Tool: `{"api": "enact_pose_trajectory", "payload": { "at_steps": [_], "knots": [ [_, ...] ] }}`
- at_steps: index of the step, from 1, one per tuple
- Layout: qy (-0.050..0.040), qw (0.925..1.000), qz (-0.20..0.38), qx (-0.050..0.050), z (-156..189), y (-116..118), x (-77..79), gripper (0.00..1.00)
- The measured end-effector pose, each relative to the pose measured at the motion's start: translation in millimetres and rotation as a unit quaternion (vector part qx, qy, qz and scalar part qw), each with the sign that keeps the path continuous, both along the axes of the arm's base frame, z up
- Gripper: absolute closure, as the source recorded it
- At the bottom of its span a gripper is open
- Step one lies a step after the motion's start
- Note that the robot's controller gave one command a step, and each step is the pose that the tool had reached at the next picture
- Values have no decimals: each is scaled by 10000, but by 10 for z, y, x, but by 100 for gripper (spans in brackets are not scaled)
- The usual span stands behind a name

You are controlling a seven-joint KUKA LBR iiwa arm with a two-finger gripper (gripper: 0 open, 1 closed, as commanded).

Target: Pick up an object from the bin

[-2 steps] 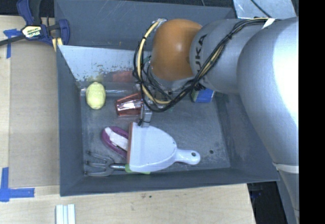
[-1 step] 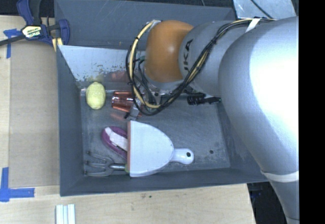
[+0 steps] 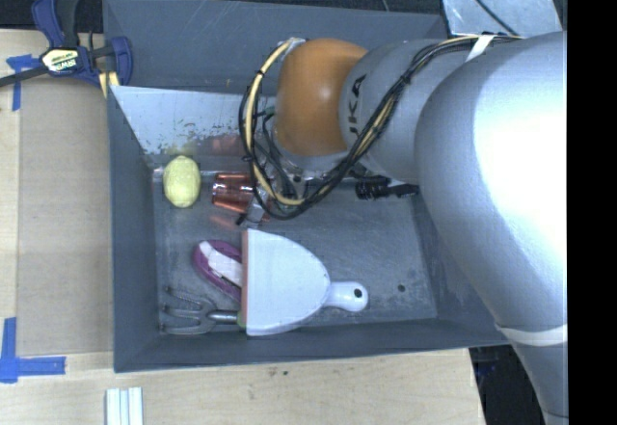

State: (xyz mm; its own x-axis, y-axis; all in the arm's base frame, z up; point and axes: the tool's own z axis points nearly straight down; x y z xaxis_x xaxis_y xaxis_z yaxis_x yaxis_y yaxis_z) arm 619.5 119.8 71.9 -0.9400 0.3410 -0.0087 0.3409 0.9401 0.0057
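Note:
My gripper [image 3: 256, 208] reaches down at the middle of the bin, mostly hidden under the orange cover and cables. Its tip is right at a copper-coloured shiny cylinder [image 3: 231, 189] lying on the bin floor. A yellow-green ball-like thing [image 3: 181, 181] rests just left of that cylinder. Directly below the gripper tip lies a white dustpan [image 3: 280, 283] with its handle pointing right.
A purple and white brush-like thing [image 3: 218, 264] lies left of the dustpan. A grey wire whisk or fork [image 3: 188, 314] sits in the lower left corner. The arm covers the bin's upper right part.

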Motion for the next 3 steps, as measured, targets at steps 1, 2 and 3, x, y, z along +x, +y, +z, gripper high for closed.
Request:
{"api": "enact_pose_trajectory", "payload": {
  "at_steps": [1, 2, 3],
  "knots": [
    [-4, 10000, -3, -2, 89, -6, -7, 100],
    [37, 10000, -4, -9, 409, -12, -27, 100],
    [3, 10000, 0, -3, 794, -9, -7, 100]
  ]
}}
